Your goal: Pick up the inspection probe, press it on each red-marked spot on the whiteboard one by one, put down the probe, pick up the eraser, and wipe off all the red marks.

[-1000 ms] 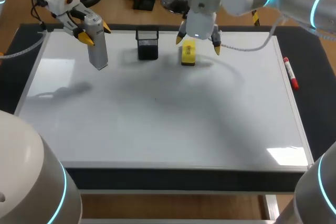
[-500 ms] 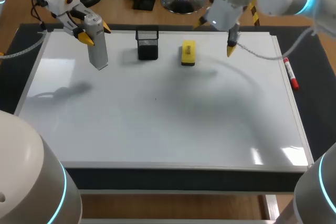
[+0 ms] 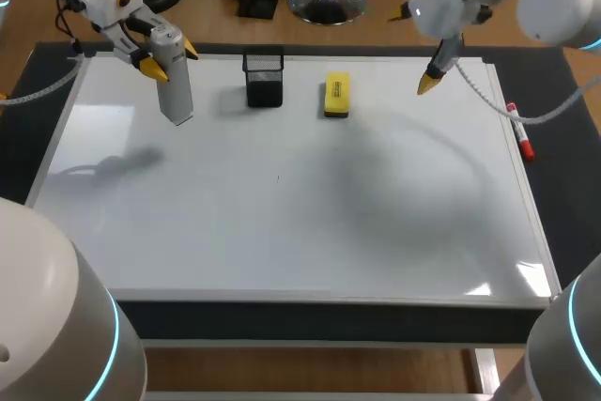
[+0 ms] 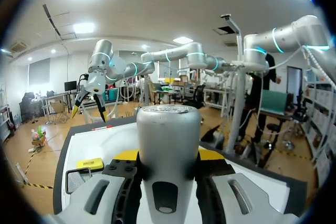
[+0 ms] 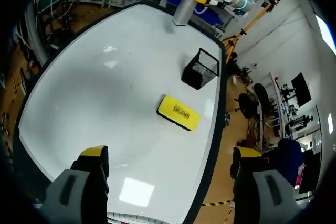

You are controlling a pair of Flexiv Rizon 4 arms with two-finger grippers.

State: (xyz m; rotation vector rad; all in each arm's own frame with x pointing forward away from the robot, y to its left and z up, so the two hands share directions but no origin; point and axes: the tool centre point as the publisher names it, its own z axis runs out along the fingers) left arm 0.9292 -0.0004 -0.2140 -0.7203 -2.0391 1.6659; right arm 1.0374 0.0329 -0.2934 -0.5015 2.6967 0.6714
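Yellow-tipped fingers spread wide and holding nothing, my right gripper (image 5: 169, 155) has pulled up and away toward the far right corner of the large white whiteboard (image 3: 282, 232). A second ago it hung low, straddling the yellow block eraser (image 3: 336, 96). That eraser has not moved. It lies flat on the board near the far edge, just beside the black mesh cup (image 3: 264, 79). It is now well apart from the right gripper and ahead of its fingers in the right wrist view. My left gripper (image 3: 169, 56) has kept its place over the far left corner, clamped on the grey inspection probe (image 3: 175, 91), which hangs upright with a finger on either side. A red marker pen (image 3: 520, 131) lies just off the board's right edge.
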